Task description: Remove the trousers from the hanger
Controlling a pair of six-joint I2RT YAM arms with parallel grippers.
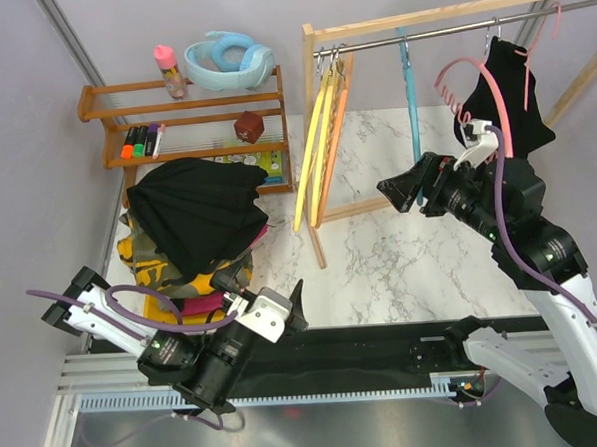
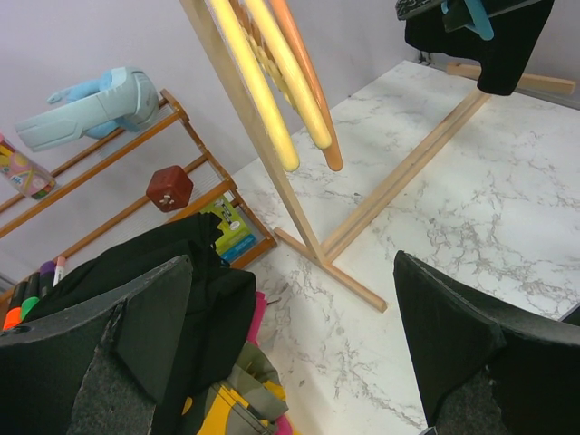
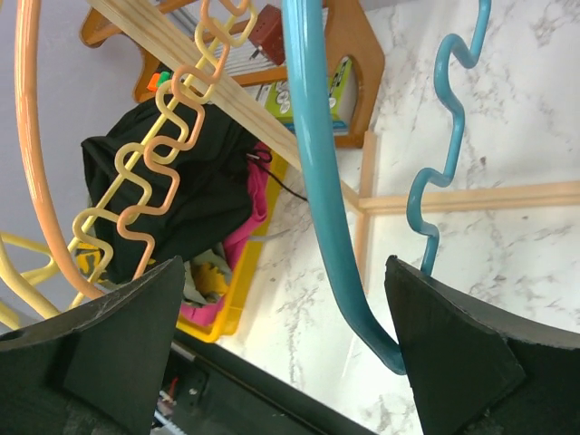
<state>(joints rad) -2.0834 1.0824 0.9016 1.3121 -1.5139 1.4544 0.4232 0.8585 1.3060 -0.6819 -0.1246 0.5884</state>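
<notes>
Two arms are in view, and we take the right one first. It is raised well off the surface [image 1: 410,258], its forearm reaching up and over to the left. This sets the right hand [image 1: 402,190] among the hangers on the wooden rack [image 1: 312,133]. Its jaws stand wide apart and grip nothing. In the wrist view the teal hanger [image 3: 317,181] hangs just ahead of the hand, between the two fingers. We cannot tell whether its lower curve touches the right-side finger.

Behind this hand, up past its wrist, the black trousers [image 1: 517,92] are draped on the pink hanger [image 1: 501,113] at the end of the rail [image 1: 449,30]. They hang straight down, their long axis vertical.

The left arm is raised and folded near the front edge. The left hand [image 1: 293,309] points about level and faces the foot of the rack. Its jaws are spread fully and it holds nothing.

Just to the left of that hand, and slightly ahead of it, sits the heap of trousers [image 1: 193,219] in the yellow basket [image 3: 237,304]. A black pair is spread on top, with magenta and camouflage cloth showing beneath. We can make out no clear long axis in the heap.
</notes>
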